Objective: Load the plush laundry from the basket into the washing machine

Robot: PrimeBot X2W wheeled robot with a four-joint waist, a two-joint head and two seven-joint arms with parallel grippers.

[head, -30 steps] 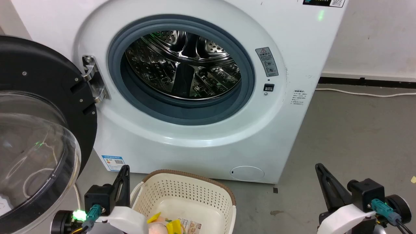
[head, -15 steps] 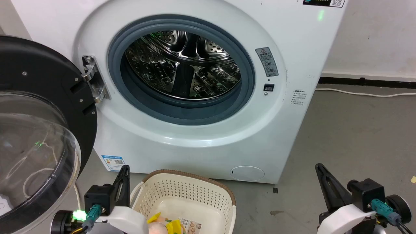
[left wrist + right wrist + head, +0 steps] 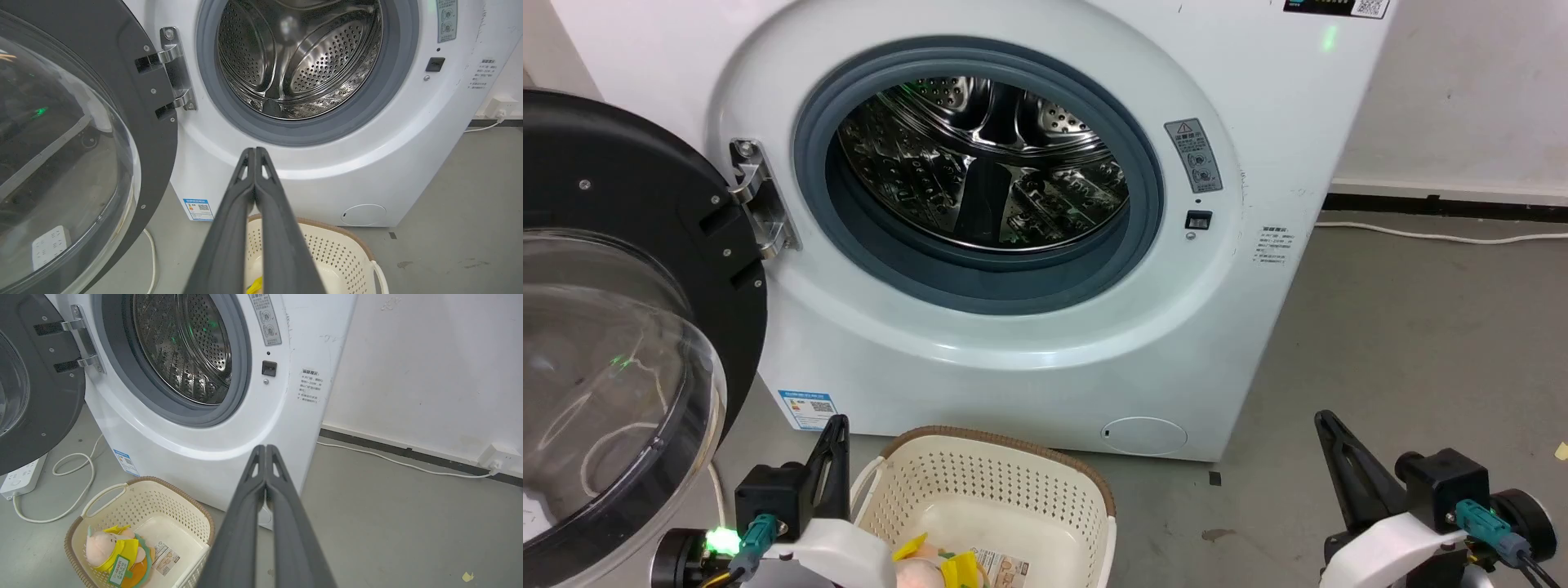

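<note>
The washing machine stood with its door swung wide open on the left. The basket sat on the floor just before it, with the plush laundry at its near end beside the paper label. The left gripper and right gripper were both clenched on nothing, fingers pressed together.

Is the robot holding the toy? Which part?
Nothing is held. The left gripper and right gripper are both shut and empty; the plush toy lies in the basket.
</note>
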